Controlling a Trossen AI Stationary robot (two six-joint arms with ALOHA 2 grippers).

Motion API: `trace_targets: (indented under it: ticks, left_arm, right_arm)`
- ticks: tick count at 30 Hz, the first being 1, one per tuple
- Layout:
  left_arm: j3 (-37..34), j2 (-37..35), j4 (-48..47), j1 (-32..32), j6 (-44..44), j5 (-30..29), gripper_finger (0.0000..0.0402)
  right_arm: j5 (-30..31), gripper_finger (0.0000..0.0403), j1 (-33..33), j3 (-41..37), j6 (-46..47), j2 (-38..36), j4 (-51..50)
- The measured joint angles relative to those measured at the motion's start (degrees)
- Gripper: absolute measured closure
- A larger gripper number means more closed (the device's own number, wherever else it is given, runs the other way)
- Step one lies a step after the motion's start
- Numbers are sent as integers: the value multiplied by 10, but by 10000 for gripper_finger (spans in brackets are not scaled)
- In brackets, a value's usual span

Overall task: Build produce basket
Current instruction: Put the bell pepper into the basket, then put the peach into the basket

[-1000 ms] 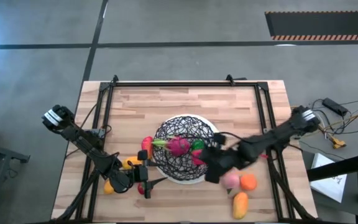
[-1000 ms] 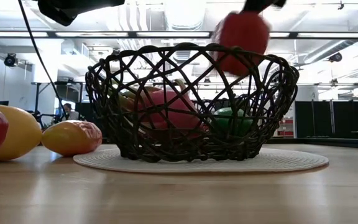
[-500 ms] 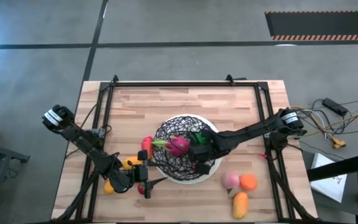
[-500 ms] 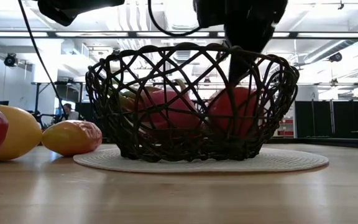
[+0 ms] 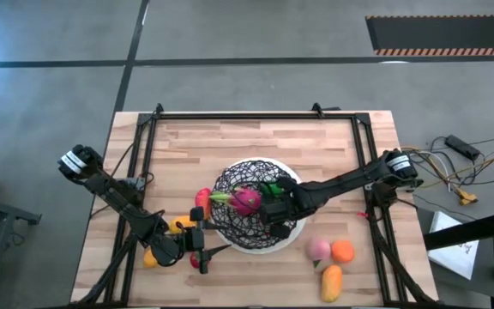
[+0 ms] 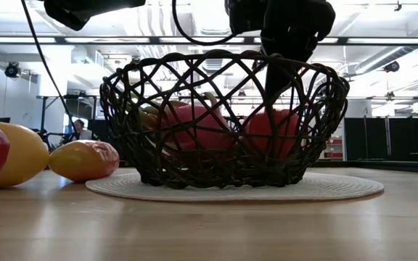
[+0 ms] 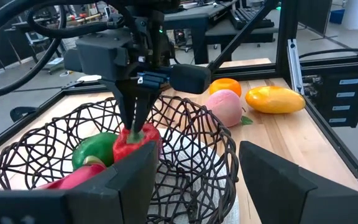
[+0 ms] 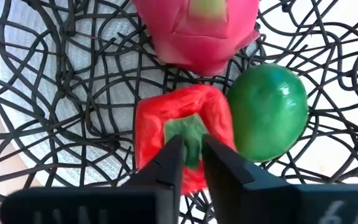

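Observation:
The black wire basket [image 5: 240, 176] stands on a round white mat [image 6: 325, 188] at the table's middle. Inside lie a pink dragon fruit [image 8: 197, 25], a green lime [image 8: 269, 112] and a red pepper [image 8: 160, 124] with a green stem. My right gripper [image 8: 191, 155] reaches down into the basket and is opening to let go of the pepper. My left gripper [image 7: 197, 155] hangs open and holds nothing at the table's near left, just left of the basket and pointing toward it. My right gripper is releasing the pepper's green stem [image 8: 191, 134] on top of the fruit, its two fingertips [image 8: 169, 158] parting. The fingers come steeply from above, slanting in from the table's right. The pepper sits upright on the basket's wire floor beside the lime.
A peach-pink piece [image 5: 318, 249], an orange one [image 5: 342, 251] and a yellow one [image 5: 331, 279] lie at the near right. Red, yellow and orange pieces [image 6: 20, 152] lie left of the basket around my left gripper. Black frame rails run along the table's sides.
My right gripper has swung from the table's near right toward the basket and gone down into it, tipping steeper. The red pepper went from above the rim down to the basket's floor. Over the last half second the gripper has kept still.

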Motion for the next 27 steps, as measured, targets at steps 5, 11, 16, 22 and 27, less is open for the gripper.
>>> trace_targets:
  ticks: [5,11,16,22,27]
  left_arm:
    - [0,0,0,0,0,0,190]
    - [0,0,0,0,0,0,190]
    - [0,0,0,0,0,0,190]
    - [0,0,0,0,0,0,190]
    - [0,0,0,0,0,0,190]
  right_arm:
    - [13,272,0,0,-14,-4,-2]
    - [21,236,12,9,-1,-42,-10]
    - [65,241,65,11,16,-87,-9]
    - [105,258,181,9,83,-124,-17]
    - [105,270,273,-17,186,-133,-55]
